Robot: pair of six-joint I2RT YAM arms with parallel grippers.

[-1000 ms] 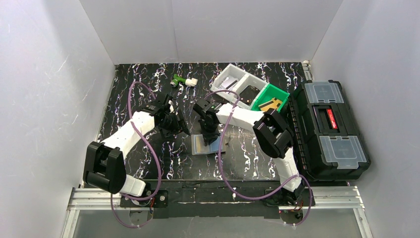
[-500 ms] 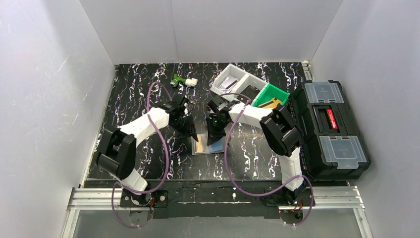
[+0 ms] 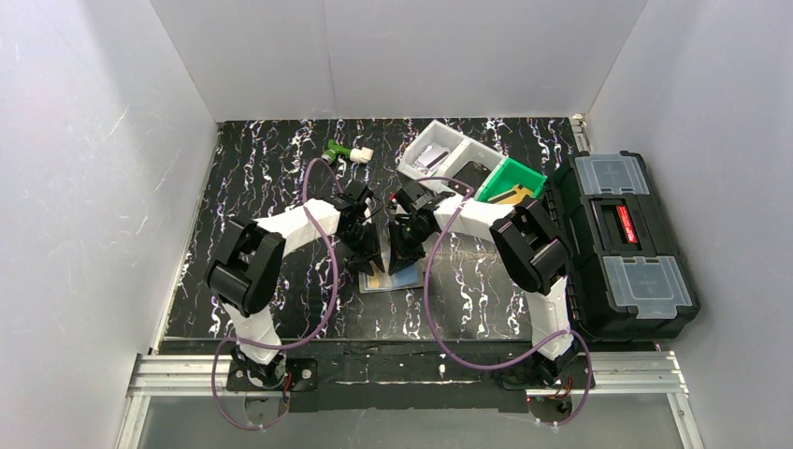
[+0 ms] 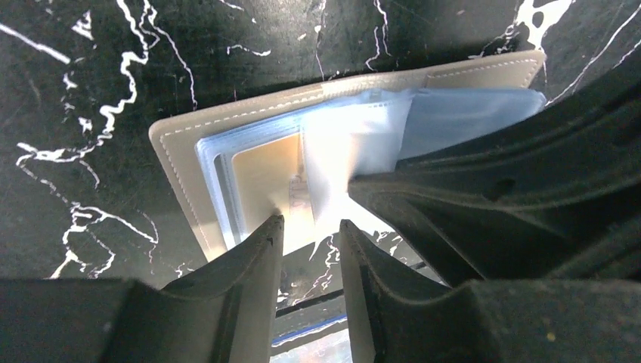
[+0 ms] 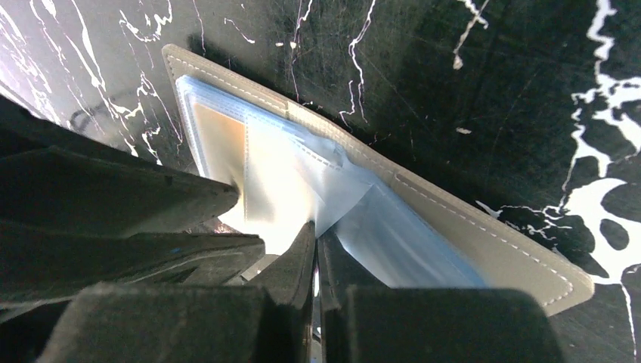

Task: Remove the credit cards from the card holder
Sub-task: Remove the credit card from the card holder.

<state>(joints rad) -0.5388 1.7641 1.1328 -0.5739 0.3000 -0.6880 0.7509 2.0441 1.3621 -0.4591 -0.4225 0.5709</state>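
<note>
Card holder [image 3: 391, 277] lay open on bench [image 3: 243, 168] between arms | right gripper [image 5: 315, 234]: jaws pinched shut on clear sleeve [image 5: 332, 178] | left gripper [image 4: 310, 227]: jaws narrowly apart at credit card [image 4: 261, 170] edge, holding nothing | I judged the card light, stiff, slick; grip its exposed edge.

The left arm [image 3: 299, 223] has jaws seemingly slightly apart, the right arm [image 3: 468, 213] shut jaws.

A robotics lab cell — white panels [image 3: 421, 56] box in a black marbled table [image 3: 252, 159], left arm [image 3: 299, 220] and right arm [image 3: 468, 213] mount on an aluminium rail [image 3: 636, 379], toolbox [image 3: 622, 248] alongside.
</note>
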